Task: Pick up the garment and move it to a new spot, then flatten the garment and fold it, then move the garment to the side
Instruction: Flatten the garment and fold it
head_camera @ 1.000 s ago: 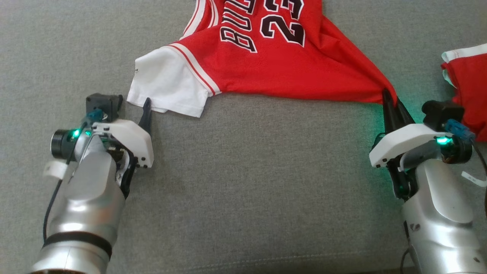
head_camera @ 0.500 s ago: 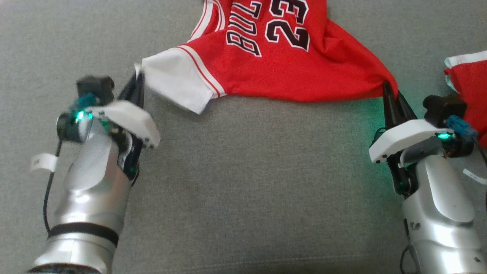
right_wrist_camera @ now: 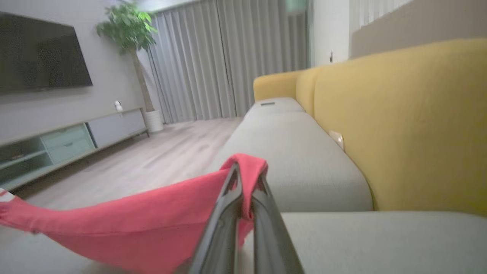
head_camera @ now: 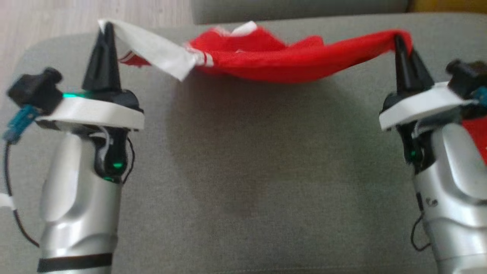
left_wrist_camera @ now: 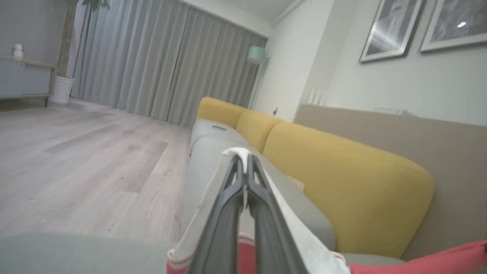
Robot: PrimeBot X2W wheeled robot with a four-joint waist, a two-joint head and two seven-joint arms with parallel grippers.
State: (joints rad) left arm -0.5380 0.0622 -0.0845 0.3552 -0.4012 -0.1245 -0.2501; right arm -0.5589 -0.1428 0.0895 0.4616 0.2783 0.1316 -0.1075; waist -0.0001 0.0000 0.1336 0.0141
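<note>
Garment hung between pinching fingers, grey seat below, yellow backrest beyond

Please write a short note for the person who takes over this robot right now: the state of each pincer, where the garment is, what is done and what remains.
Left pincer: shut on the jersey, at its white sleeve.
Right pincer: shut on the jersey's red corner.
Jersey: lifted, hanging slack between both pincers above the grey sofa seat.
Another red cloth lies behind the right arm.
Done: pick-up.
Left: set it down at a new spot, flatten, fold, move aside.
</note>
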